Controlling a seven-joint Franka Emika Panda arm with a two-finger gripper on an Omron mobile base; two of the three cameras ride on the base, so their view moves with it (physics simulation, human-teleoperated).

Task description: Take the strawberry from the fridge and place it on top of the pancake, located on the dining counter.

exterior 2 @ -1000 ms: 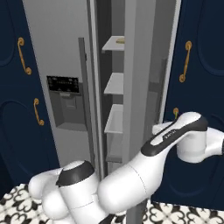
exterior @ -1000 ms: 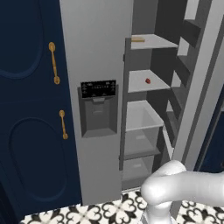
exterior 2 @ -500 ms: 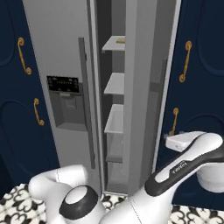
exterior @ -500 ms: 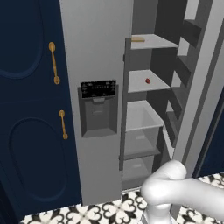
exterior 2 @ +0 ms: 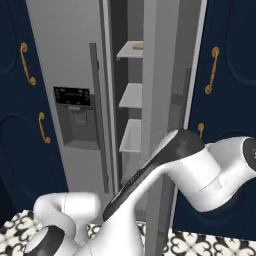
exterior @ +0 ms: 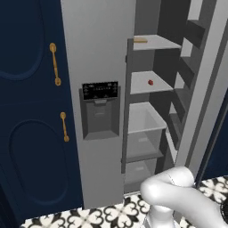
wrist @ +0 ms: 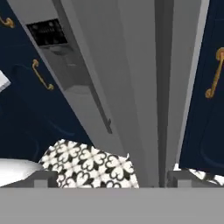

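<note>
The grey fridge (exterior: 98, 44) stands with its right door (exterior: 202, 89) swung open, and grey shelves show inside. The strawberry (exterior: 150, 82), a tiny red berry, lies on the second shelf from the top. In the hand view my gripper (wrist: 113, 179) is open, its two dark fingertips (wrist: 43, 177) far apart with nothing between them. It hangs low in front of the fridge (wrist: 131, 65), pointing at the door's edge and the tiled floor. My white arm (exterior 2: 200, 165) crosses in front of the open door (exterior 2: 170, 75). The pancake and the dining counter are out of view.
A flat tan item (exterior: 140, 40) lies on the top shelf. Navy cabinets (exterior: 26, 111) with gold handles (exterior: 55, 64) flank the fridge on the left, and another navy cabinet (exterior 2: 230, 100) on the right. The black dispenser panel (exterior: 100, 90) sits on the shut left door. Patterned tiles (exterior: 111, 213) cover the floor.
My arm has swung: in the right base view its elbow has come up in front of the open door. The fridge and the strawberry stay as they were.
</note>
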